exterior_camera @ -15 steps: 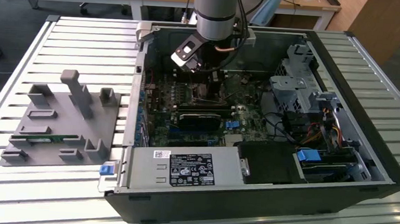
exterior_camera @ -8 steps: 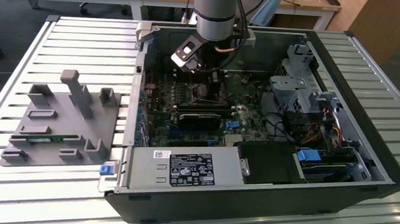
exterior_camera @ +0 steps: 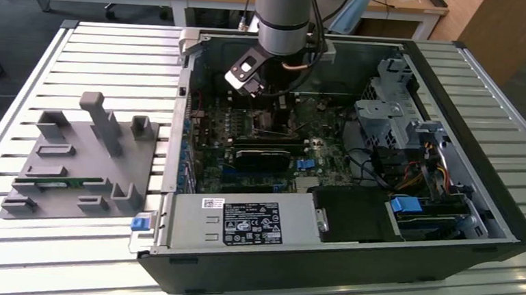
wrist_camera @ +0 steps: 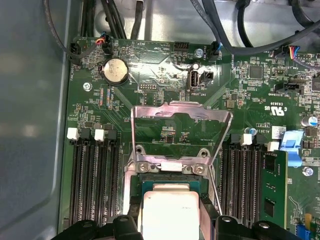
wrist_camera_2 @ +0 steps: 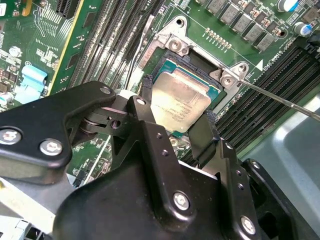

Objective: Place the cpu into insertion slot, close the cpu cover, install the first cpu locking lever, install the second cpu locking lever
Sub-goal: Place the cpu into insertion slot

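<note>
Second wrist view: gripper (wrist_camera_2: 179, 100) jaws clamp the cpu (wrist_camera_2: 187, 92) over its socket (wrist_camera_2: 172, 45); near edge hidden; cpu cover (wrist_camera: 145, 111) raised.

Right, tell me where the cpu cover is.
In the first wrist view the cpu cover stands swung open, hinged beside the cpu in the gripper, memory slots flanking it.

your cpu (wrist_camera_2: 182, 102), a pale silvery-tan square, sits level over the socket (wrist_camera_2: 172, 50); the cpu cover (wrist_camera: 145, 112), a thin silvery windowed frame, stands hinged up, open
</note>
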`<action>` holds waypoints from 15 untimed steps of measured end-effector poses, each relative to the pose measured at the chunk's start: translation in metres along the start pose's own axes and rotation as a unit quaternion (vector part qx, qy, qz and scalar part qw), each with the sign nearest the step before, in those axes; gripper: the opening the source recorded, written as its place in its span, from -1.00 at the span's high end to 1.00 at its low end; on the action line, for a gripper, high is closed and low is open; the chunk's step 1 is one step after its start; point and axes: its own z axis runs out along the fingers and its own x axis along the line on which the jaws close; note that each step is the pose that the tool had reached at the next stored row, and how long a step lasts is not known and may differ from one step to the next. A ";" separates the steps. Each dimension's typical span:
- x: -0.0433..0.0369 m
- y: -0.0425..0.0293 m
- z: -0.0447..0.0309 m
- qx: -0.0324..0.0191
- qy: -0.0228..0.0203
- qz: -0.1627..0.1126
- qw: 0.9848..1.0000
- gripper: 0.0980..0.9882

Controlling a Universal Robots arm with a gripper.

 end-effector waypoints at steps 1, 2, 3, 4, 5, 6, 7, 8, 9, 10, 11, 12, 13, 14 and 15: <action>0.0001 0.0000 0.0003 0.000 0.000 0.000 1.000 0.01; 0.0002 -0.0001 0.0008 0.000 0.000 0.000 1.000 0.01; 0.0003 -0.0001 0.0012 0.000 0.000 0.000 1.000 0.01; 0.0004 -0.0001 0.0017 0.000 0.000 0.000 1.000 0.01; 0.0005 -0.0001 0.0021 0.000 0.000 0.001 1.000 0.01; 0.0006 -0.0001 0.0026 0.000 0.000 0.001 1.000 0.01; 0.0006 -0.0001 0.0030 0.000 0.000 0.001 1.000 0.01; 0.0006 -0.0001 0.0034 0.000 0.000 0.001 1.000 0.01; 0.0007 -0.0001 0.0038 0.000 0.000 0.001 1.000 0.01; 0.0008 0.0000 0.0041 0.000 0.000 0.001 1.000 0.01; 0.0009 0.0002 0.0043 0.000 0.000 0.002 1.000 0.01; 0.0010 0.0004 0.0046 0.000 0.000 0.002 1.000 0.01; 0.0010 0.0005 0.0050 0.000 0.000 0.002 1.000 0.01; 0.0011 0.0006 0.0054 0.000 0.000 0.003 1.000 0.01; 0.0011 0.0006 0.0057 0.000 0.000 0.003 1.000 0.01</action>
